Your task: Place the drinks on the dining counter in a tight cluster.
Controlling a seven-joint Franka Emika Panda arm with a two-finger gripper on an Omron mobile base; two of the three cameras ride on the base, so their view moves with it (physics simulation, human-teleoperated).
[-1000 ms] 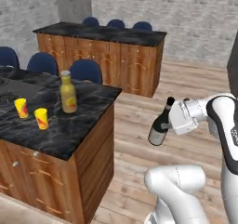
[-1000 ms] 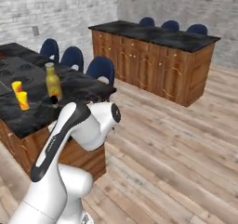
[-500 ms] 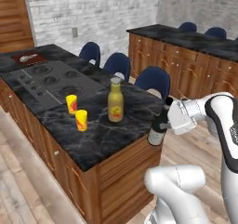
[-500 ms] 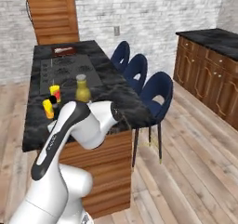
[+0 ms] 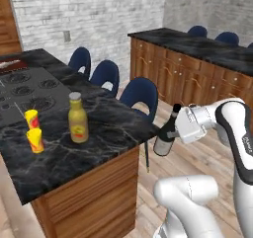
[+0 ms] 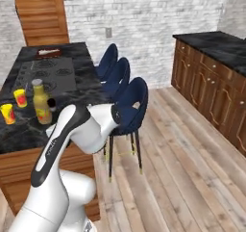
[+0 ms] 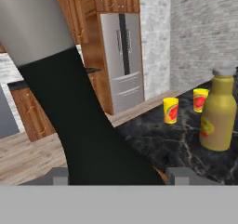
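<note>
Wine bottle (image 5: 166, 136) held off the worktop's (image 5: 106, 133) near corner

It is gripped at a tilt in the gripper (image 5: 179, 129); the mustard bottle (image 5: 77, 119) stands inward across that corner, near the worktop's middle.

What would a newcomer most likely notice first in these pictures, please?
Probably the dark wine bottle held by the tool in the air, just off the corner of the black marble counter. Next, the yellow bottle standing on that counter, with two small yellow cups beside it.

Two yellow cups (image 5: 33, 131), blue stools (image 5: 140, 95)
</note>
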